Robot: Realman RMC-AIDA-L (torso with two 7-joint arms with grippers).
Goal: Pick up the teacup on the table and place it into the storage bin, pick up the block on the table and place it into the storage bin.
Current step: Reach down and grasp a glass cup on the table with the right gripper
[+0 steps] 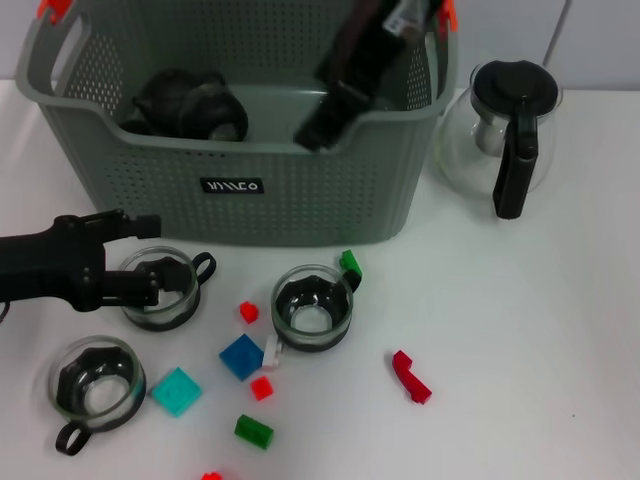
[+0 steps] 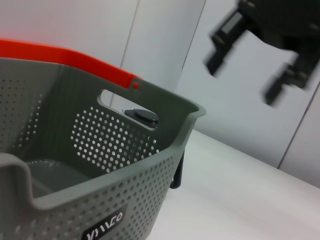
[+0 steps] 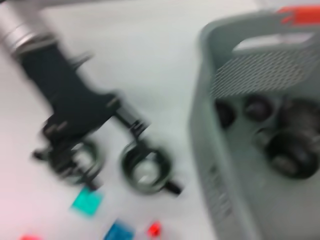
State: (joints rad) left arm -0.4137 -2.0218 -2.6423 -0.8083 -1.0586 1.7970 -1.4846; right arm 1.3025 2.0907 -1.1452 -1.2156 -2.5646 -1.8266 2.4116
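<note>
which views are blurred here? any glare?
Head view: mostly sharp; only the right gripper over the grey-green perforated storage bin is smeared, and the clear glass pot with black handle shows mild reflections. Left wrist view: bin sharp, distant right gripper soft. Right wrist view: motion-blurred throughout, including the left gripper at a glass teacup.

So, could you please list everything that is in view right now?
storage bin: one, grey-green, back of table.
dark items: several, black, inside the bin.
glass pot: one, clear with black handle, right of the bin.
teacups: three, clear with dark inserts, in front of the bin.
blocks: about ten, red, green, blue, teal, white, scattered near the cups.
left gripper: at the leftmost back cup.
right gripper: above the bin.
</note>
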